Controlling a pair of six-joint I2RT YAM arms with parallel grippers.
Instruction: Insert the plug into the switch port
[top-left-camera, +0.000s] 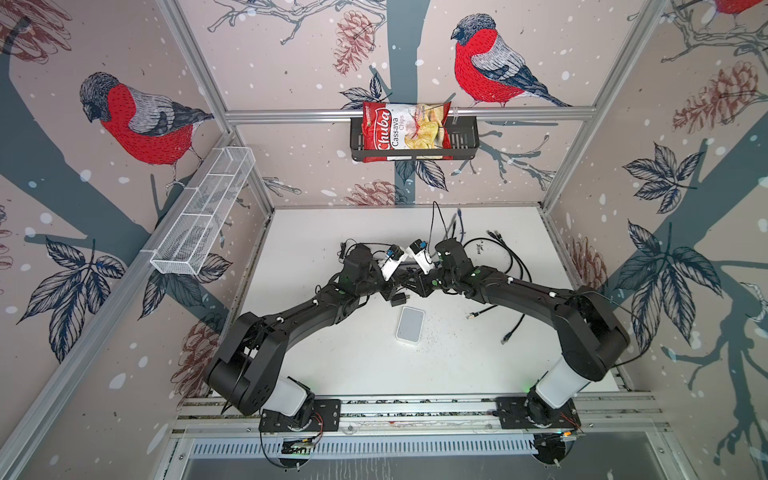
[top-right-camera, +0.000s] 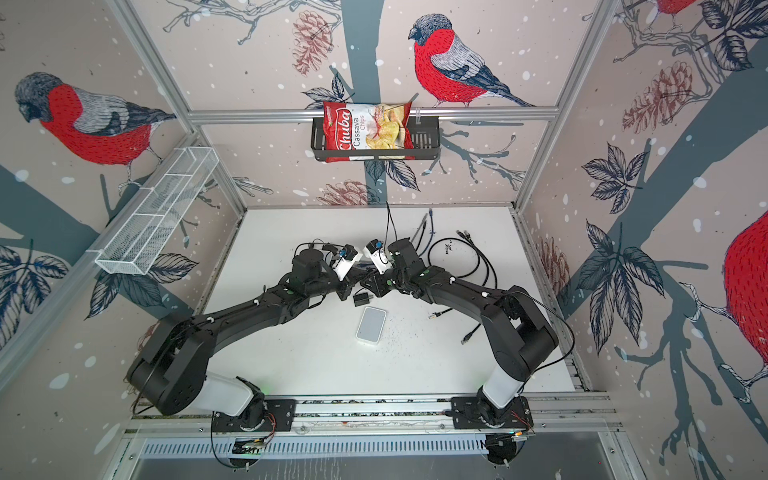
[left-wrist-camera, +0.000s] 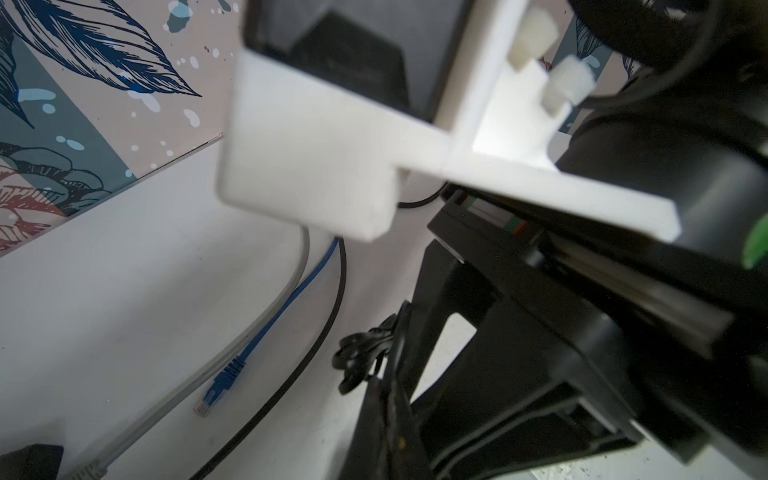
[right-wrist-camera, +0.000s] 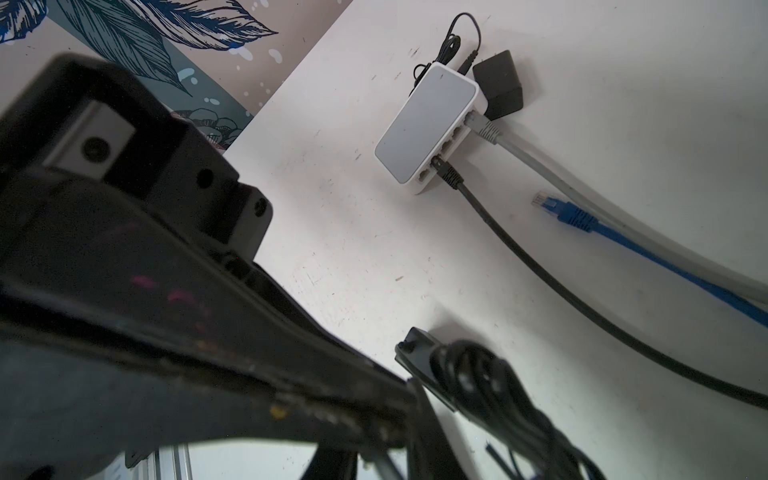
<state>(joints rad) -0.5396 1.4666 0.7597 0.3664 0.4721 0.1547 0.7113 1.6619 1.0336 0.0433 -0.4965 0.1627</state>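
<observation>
A red bag (top-left-camera: 405, 131) reads "Chuba Cassava Chips". The white, grey-topped switch (right-wrist-camera: 428, 124) sits on the bench (right-wrist-camera: 332, 249), with a grey cable (right-wrist-camera: 523, 151) and a black cable (right-wrist-camera: 478, 203) in its ports. The blue plug (right-wrist-camera: 552, 205) lies loose just beside it. The left fingers (left-wrist-camera: 380, 428) are clenched; the right fingers (right-wrist-camera: 208, 332), cannot tell.

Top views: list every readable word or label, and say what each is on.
"Chuba": red chip bag in the black wall basket.
"Cassava Chips": same bag.
Bag's white strip of print: too small to read.
Switch: no readable label.
</observation>
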